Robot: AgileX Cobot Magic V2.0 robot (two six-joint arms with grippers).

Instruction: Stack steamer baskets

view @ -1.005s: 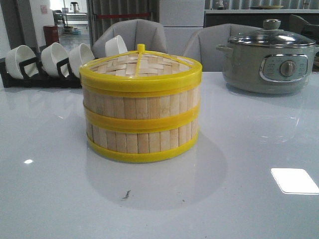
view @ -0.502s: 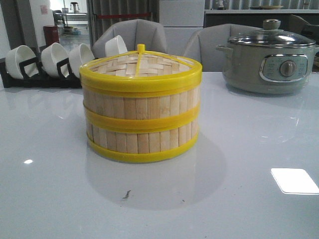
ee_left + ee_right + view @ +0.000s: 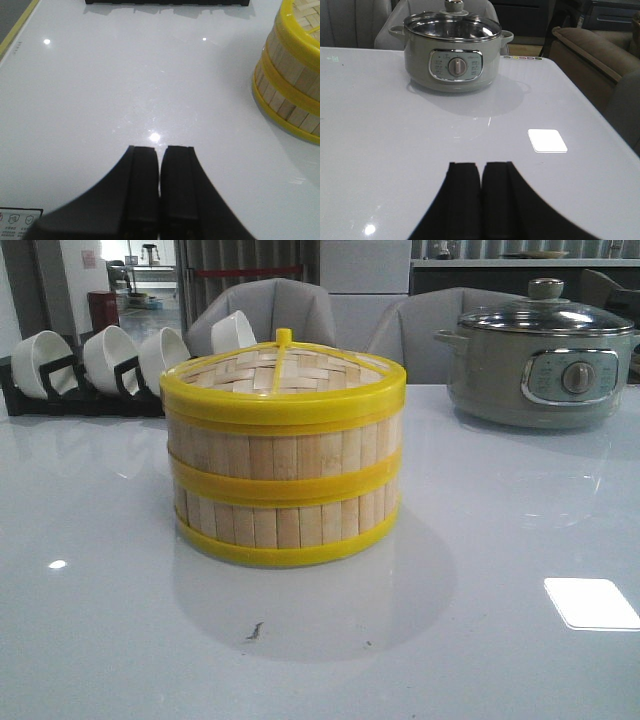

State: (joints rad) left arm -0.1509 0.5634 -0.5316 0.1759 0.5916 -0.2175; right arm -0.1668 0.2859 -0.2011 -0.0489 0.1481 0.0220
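1. We see the baskets [image 3: 283, 495] stacked mid-surface [image 3: 480, 640], lid [image 3: 282, 375] on top: seemingly finished.
2. Our left tool [image 3: 160, 172] and right tool [image 3: 480, 187], pressed together, hang apart, empty, likely because nothing remains.

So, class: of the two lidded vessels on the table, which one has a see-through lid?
The grey-green electric pot at the back right: its lid is clear glass with a metal rim and knob. The stacked steamer baskets carry an opaque woven-bamboo lid with a yellow rim.

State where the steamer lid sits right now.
In the front view, the lid sits on top of the two stacked steamer baskets at the table's centre, left of the electric pot.
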